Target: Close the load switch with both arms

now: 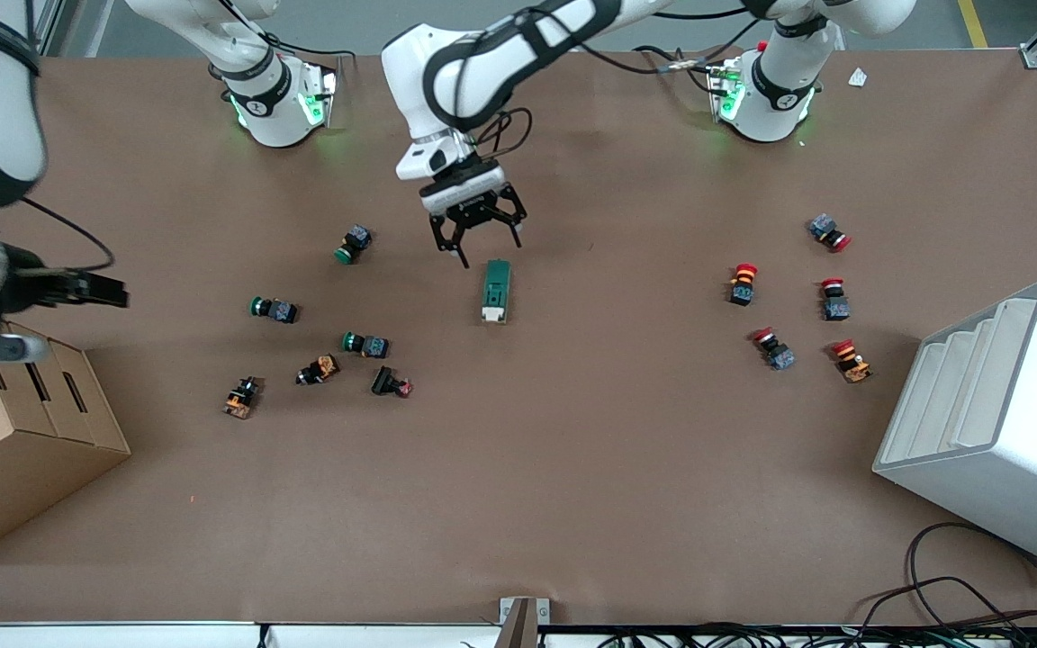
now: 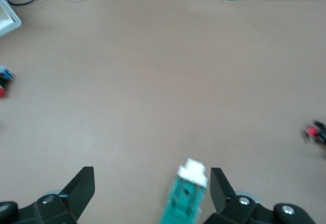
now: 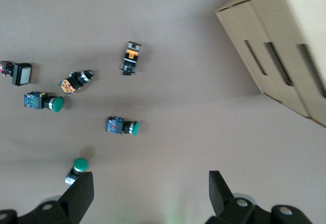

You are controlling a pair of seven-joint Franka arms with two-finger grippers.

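Front view, one load switch, left claw above, spread, right claw spread

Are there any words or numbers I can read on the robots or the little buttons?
No text can be read anywhere.
Load switch: no label shows.
Small push buttons: any markings are too small to read.
Round mark on the right arm's base: too small to read.
Cardboard box and white bin: no print shows.
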